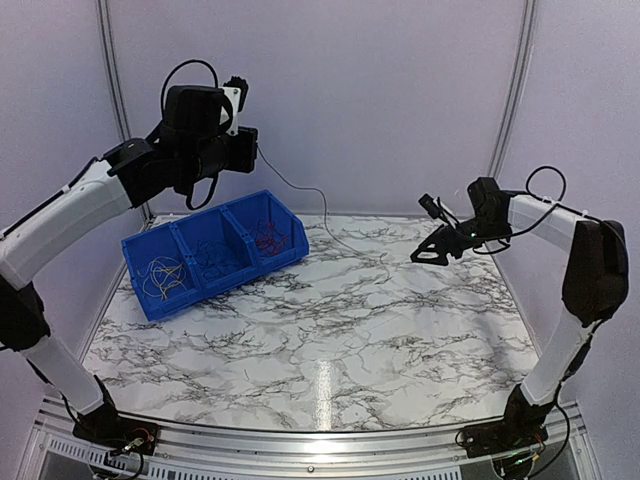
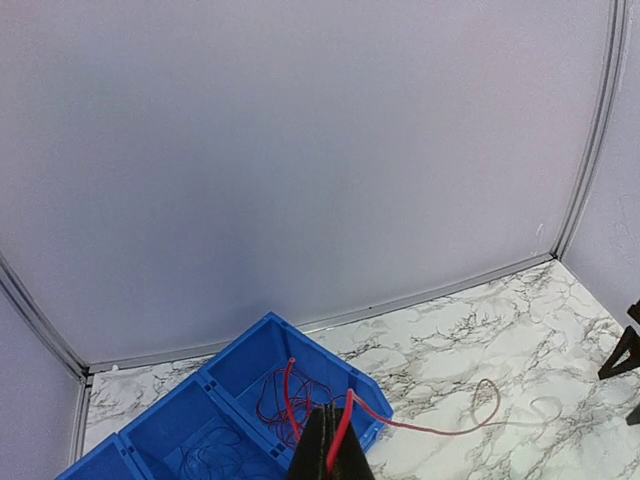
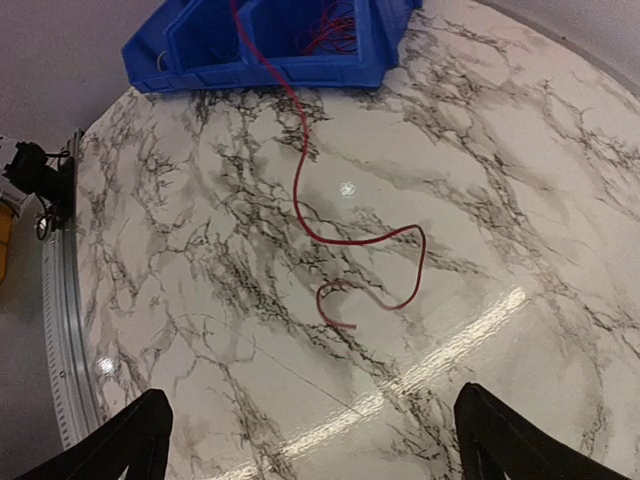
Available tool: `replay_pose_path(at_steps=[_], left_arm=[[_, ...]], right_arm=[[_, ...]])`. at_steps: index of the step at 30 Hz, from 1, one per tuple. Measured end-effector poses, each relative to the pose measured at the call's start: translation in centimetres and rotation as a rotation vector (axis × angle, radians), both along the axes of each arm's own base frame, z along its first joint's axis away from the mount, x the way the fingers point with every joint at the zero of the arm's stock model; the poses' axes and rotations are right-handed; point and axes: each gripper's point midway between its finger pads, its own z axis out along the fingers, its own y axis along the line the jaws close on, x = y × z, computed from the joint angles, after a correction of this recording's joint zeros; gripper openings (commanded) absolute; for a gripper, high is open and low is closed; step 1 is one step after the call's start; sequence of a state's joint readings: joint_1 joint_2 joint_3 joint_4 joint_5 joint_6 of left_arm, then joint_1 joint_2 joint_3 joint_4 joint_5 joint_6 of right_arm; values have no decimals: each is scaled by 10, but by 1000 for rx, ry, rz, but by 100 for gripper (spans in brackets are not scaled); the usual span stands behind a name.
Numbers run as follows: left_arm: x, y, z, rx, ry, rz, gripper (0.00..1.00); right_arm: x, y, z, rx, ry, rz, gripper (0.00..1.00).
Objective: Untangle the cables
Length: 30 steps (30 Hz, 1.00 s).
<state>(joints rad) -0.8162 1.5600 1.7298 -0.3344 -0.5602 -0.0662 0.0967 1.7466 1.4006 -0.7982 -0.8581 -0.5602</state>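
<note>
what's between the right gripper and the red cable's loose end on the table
Nothing visible: the open right gripper hangs over the table, and the red cable's loose end lies in plain view below it.

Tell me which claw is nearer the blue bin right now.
Left. The left claw hangs above the blue bin, shut on a red cable; the right claw hovers open, well off to the bin's right.

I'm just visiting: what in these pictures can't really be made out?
- Right wrist view: the red cable runs off the top edge, so its upper end is unseen.
- Top view: the same cable is too thin, and its free end too faint to find.
- Left wrist view: the blue bin is cut off by the bottom edge.
</note>
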Motion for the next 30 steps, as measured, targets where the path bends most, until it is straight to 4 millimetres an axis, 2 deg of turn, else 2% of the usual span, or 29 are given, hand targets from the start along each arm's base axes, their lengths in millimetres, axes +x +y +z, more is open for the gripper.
replay_pose_path(at_steps=[3,8,13,17,21,26,30], left_arm=[[27,-5,0,-6,11,-8,0],[72,1,-7,-14,31,7,0],[107,13,-24,1,62,41,0],[131,23,-47,29,98,59,0],[159,25,-87,58,159,68,0],[186,25,-166,115,279,78,0],[199,28,-227,140,379,84,0]], right_arm=[[-18,7,7,59,17,53,98],[-31,7,-1,73,40,58,99],[-32,4,-7,46,30,32,99],[-27,2,-10,29,13,20,99],[-26,0,-13,20,11,11,98],[-24,-1,-15,7,10,-1,98],[-23,-2,-16,3,6,-4,99]])
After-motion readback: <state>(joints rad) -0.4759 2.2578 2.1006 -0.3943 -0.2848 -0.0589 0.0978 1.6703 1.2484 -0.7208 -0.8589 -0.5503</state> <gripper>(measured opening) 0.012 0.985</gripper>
